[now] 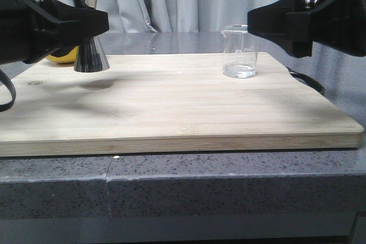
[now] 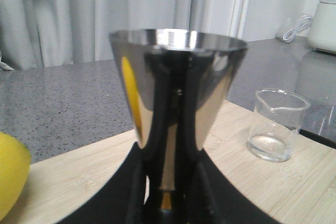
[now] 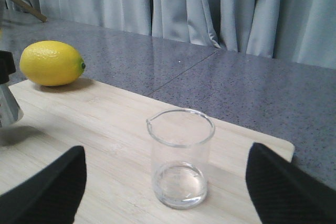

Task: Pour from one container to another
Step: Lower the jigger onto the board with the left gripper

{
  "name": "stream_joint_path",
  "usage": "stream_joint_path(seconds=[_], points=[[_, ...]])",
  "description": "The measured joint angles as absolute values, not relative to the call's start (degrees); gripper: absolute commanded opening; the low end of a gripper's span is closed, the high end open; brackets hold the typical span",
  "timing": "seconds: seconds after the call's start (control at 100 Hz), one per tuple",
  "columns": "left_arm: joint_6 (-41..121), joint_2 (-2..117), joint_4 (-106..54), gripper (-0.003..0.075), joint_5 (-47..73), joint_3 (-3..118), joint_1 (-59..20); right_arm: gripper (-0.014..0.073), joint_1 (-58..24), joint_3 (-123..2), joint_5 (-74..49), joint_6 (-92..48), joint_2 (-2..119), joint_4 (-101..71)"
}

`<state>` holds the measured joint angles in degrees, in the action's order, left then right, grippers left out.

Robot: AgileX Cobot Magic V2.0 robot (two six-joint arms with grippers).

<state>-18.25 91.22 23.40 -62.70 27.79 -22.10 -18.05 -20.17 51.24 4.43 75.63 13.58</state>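
Observation:
The steel hourglass jigger (image 1: 91,56) hangs upright a little above the left end of the bamboo board (image 1: 171,112), with its shadow under it. My left gripper (image 1: 91,24) is shut on its narrow waist. In the left wrist view the upper cone of the jigger (image 2: 178,87) fills the middle, above the left gripper (image 2: 170,182). The clear glass beaker (image 1: 240,52) stands upright at the board's back right. My right gripper (image 1: 251,18) is open at rim height beside it. In the right wrist view the beaker (image 3: 180,156) stands ahead between the right gripper's (image 3: 165,153) spread fingers, untouched. Whether it holds liquid is unclear.
A yellow lemon (image 3: 51,63) lies at the board's back left corner, behind the jigger, and shows as the lemon (image 1: 62,55) in the front view. The board rests on a grey speckled counter (image 1: 229,181). Curtains hang behind. A white appliance (image 2: 323,19) stands far off.

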Motion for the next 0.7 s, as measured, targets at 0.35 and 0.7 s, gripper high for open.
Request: stream_joint_path(seconds=[0.35, 0.7], points=[[-18.2, 93.7, 23.8, -0.0019, -64.2, 27.8, -22.1, 0.0562, -18.0, -20.2, 51.3, 4.4, 75.6, 13.6], [-18.1, 94.8, 24.5, -0.0019, -64.4, 27.8, -22.1, 0.0562, -18.0, -20.2, 51.3, 4.4, 75.6, 13.6]])
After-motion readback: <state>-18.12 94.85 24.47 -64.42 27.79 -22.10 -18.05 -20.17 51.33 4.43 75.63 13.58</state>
